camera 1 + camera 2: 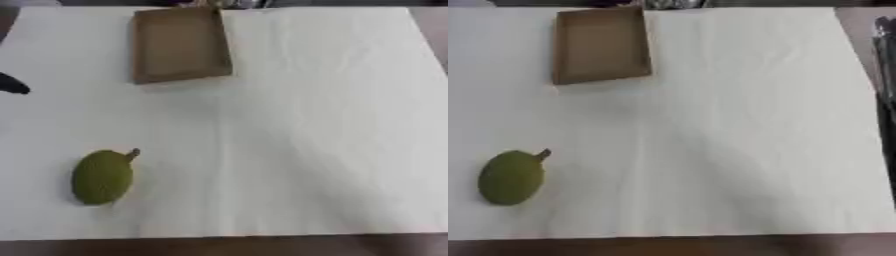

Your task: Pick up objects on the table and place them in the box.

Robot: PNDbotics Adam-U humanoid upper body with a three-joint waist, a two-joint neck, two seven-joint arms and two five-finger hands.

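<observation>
Left eye view: white table cover [306,125] fills nearly everything, faint creases, brown bare edge along the bottom. Cardboard box [179,44] sits at the far side, left of centre, open top, slightly askew, inside looks bare. Green oval fruit [102,177] with a short brown stem lies near the front left, stem pointing up and right, well apart from the box. Open cloth between fruit and box, nothing in that path. Small black shape at the left edge, about mid-height, is probably the left hand [12,85]; only a tip shows, cannot tell whether fingers are spread or curled. It touches neither fruit nor box.

Right eye view: same layout shifted left. Fruit close to the left edge, box in the far left part. Dark vertical strip [883,75] runs down the right edge beside the cloth, off the working area, too blurred to identify. Some dark clutter behind the box at the far edge. Right hand not visible in either view
</observation>
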